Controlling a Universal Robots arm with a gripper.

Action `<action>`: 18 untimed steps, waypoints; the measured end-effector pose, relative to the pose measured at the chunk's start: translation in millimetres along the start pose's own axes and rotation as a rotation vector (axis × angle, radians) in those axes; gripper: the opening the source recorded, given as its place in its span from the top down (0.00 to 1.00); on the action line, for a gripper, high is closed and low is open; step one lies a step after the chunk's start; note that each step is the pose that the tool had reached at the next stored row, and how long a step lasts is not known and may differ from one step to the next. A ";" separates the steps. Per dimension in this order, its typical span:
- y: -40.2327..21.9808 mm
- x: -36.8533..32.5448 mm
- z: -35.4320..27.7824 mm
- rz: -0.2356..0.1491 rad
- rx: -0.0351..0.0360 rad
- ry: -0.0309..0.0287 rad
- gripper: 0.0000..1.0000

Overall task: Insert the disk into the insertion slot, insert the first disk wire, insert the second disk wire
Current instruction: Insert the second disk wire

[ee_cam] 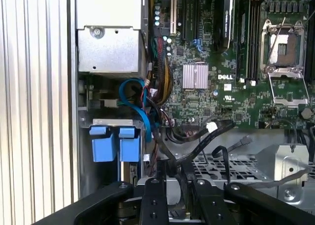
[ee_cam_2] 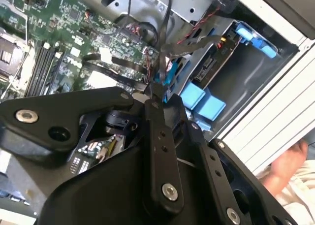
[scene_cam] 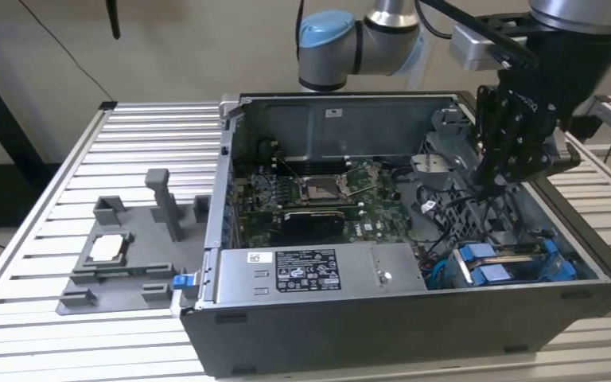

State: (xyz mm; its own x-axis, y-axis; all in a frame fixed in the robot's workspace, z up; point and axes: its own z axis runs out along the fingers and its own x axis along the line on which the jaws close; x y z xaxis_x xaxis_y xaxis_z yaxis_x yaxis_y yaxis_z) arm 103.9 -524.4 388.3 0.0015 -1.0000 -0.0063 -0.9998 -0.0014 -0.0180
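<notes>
The disk lies in the insertion slot, a dark metal cage at the case's front corner on the exterior view's right. Its blue carrier tabs show in both wrist views. My gripper hangs inside the case just behind the cage. In the second wrist view the gripper is part open around a thin black disk wire that runs away from its tips. In the first wrist view the gripper sits among black cables beside the blue tabs.
The open computer case lies on a slatted metal table. Inside are the motherboard, a silver power supply and loose cable bundles. A grey fixture stands on the exterior view's left. A person's hand rests beyond the case wall.
</notes>
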 end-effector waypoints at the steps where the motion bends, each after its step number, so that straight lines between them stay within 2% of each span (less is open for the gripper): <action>1: 0.3 -1.5 0.2 -0.001 0.0109 0.0096 0.73; 3: 1.1 -4.5 0.7 -0.004 0.0280 0.0266 0.73; 4: 1.9 -6.3 1.0 -0.005 0.0328 0.0353 0.73; 8: 6.4 -10.9 2.3 -0.009 0.0370 0.0759 0.73; 10: 8.4 -13.9 3.3 -0.012 0.0415 0.0924 0.73; 13: 10.7 -19.3 4.9 -0.015 0.0565 0.1093 0.73; 16: 13.1 -24.0 6.6 -0.017 0.0768 0.1218 0.73; 18: 15.0 -25.2 7.2 -0.020 0.0862 0.1296 0.73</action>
State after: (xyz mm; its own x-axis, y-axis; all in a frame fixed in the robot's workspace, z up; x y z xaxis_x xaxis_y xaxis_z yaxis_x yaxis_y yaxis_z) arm 89.1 -499.2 380.9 0.0131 -0.9922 0.1239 -0.9944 -0.0259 -0.1026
